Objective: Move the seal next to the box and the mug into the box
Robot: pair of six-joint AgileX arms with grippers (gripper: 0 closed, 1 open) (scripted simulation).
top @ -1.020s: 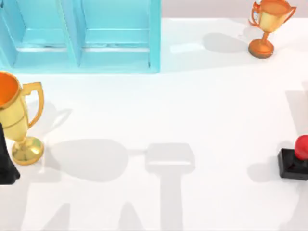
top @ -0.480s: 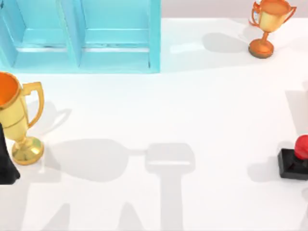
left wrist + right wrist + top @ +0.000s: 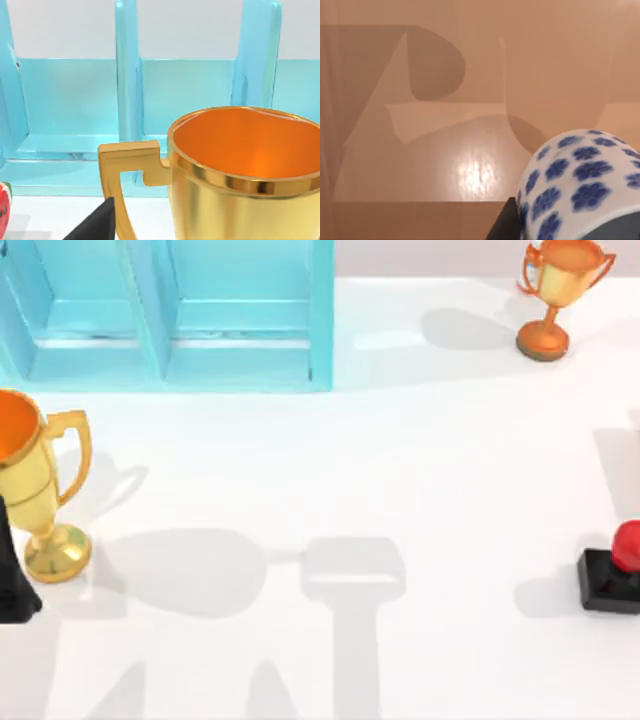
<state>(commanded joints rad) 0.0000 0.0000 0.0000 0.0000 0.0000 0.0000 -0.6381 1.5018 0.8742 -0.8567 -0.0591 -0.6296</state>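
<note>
White mug (image 3: 580, 185) with blue flowers, close up against the right gripper's dark finger (image 3: 506, 222); grip state impossible to tell. Seal (image 3: 612, 568), red knob on black block, at the table's (image 3: 400, 460) right edge, well apart from the blue box (image 3: 170, 315).

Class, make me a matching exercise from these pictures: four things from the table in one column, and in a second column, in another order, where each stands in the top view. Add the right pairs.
Things:
1. seal
2. box
3. large gold trophy
4. small trophy

Places:
A. far left corner of the table
B. right edge, near side
C. far right corner
D. left edge, in front of the box

Pairs: 1-B, 2-A, 3-D, 4-C
</note>
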